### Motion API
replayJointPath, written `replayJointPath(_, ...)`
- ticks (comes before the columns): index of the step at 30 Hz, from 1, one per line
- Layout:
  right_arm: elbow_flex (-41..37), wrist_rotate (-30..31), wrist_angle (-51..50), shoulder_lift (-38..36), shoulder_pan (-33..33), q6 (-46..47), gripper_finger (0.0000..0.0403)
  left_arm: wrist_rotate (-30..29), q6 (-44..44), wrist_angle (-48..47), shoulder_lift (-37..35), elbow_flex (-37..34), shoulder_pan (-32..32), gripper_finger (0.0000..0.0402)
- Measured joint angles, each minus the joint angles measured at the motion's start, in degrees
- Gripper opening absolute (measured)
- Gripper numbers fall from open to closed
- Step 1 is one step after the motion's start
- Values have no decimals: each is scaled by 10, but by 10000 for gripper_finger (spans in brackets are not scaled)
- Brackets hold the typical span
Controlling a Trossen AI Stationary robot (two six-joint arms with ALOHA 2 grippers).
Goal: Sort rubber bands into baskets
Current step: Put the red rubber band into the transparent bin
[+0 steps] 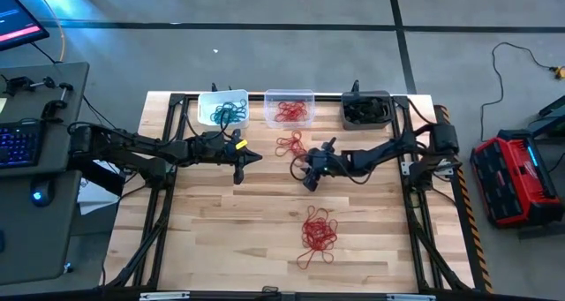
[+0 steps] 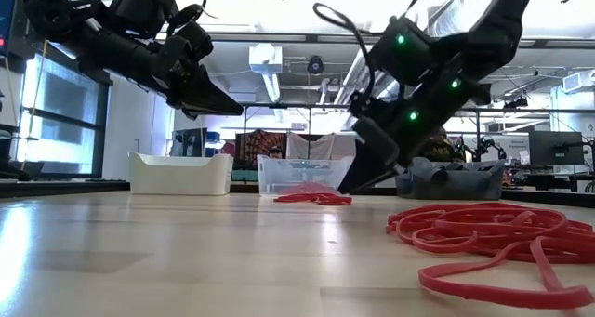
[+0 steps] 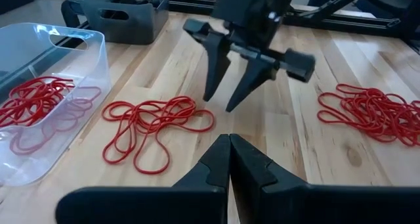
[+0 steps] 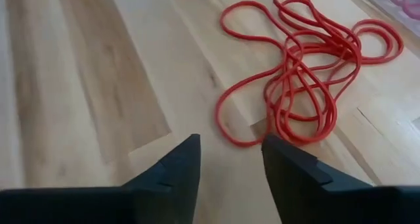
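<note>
A: How is the right gripper [image 1: 311, 179] seen?

B: Its fingers are parted with a clear gap and nothing is held between them; it is angled down just above the table [image 1: 221, 239]; a small loose bunch of red rubber bands [image 1: 290, 144] is spread on the wood just ahead of its tips, apart from them

A: And the left gripper [image 1: 251, 157]?

B: Its fingers are pressed together, empty, raised above the table; the same small bunch lies between the two grippers

A: Where are the other bands and the baskets found?

B: A larger red pile [image 1: 319, 231] is left well behind the right gripper, nearer the front edge; beyond both grippers stand the white basket [image 1: 222, 108] with teal bands, the clear basket [image 1: 290, 108] with red bands, and the dark grey basket [image 1: 366, 109]
</note>
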Motion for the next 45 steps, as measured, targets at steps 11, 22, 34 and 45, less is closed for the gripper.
replayJointPath(11, 1, 0, 40, 43, -14, -5, 160, 0, 0, -1, 0, 0, 0, 0)
replayJointPath(22, 8, -26, 47, 49, -17, -40, 13, 0, -25, -2, 0, 0, 0, 0)
replayJointPath(34, 88, -74, -28, 0, -12, -115, 1, 0, -35, -7, 0, 0, 0, 0)
replayJointPath(45, 198, -51, -72, -25, -79, -230, 0, 0, -35, -8, 0, 0, 0, 0)
